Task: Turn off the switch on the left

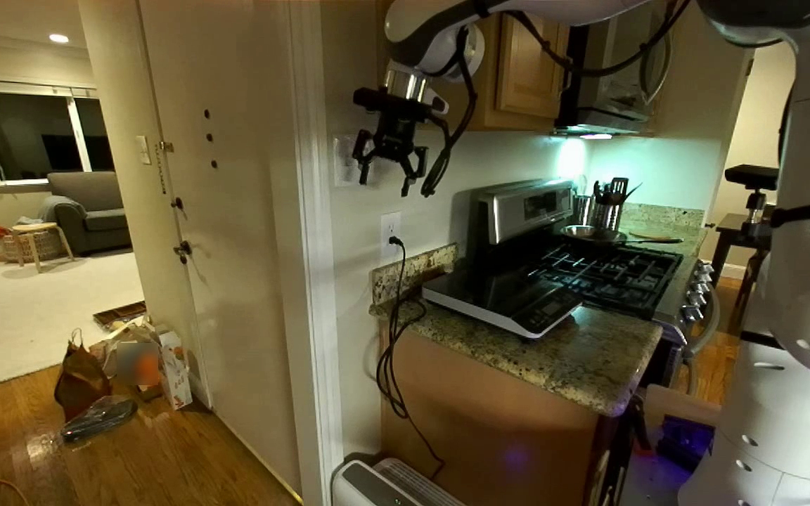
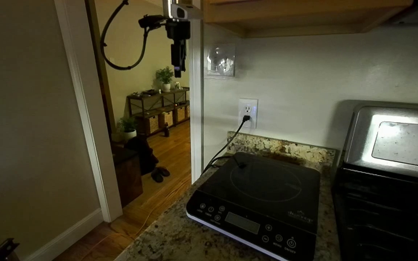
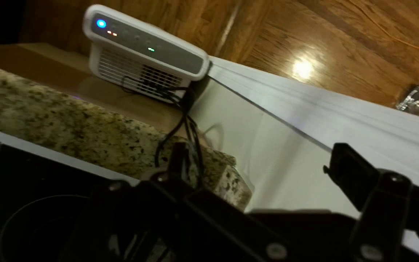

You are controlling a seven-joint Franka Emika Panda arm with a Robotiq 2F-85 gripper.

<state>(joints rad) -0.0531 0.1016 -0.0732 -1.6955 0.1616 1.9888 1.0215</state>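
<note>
A black, two-fingered metal end effector (image 1: 385, 181) hung with its fingers spread apart, tips pointing down, and nothing between them. The task's small white switch (image 2: 220, 59), set in a glossy, roughly square wall plate (image 1: 343, 161), was near the end effector, about level with its fingers in both exterior views. In an exterior view one finger (image 1: 363, 174) partly hid the plate; no touch could be made out, and glare concealed which way the switch was set. The fingers were probably held at that height so that a single tip could nudge the switch, which likely called for a push rather than a grasp; a move toward the plate seemed due next. Below the end effector, a white rectangular outlet (image 2: 248, 109) held a black corded plug (image 2: 246, 118). Lower still, a flat black glass cooktop (image 2: 267, 183) lay on the speckled granite tabletop (image 2: 162, 235), perhaps set close to the outlet for power.
</note>
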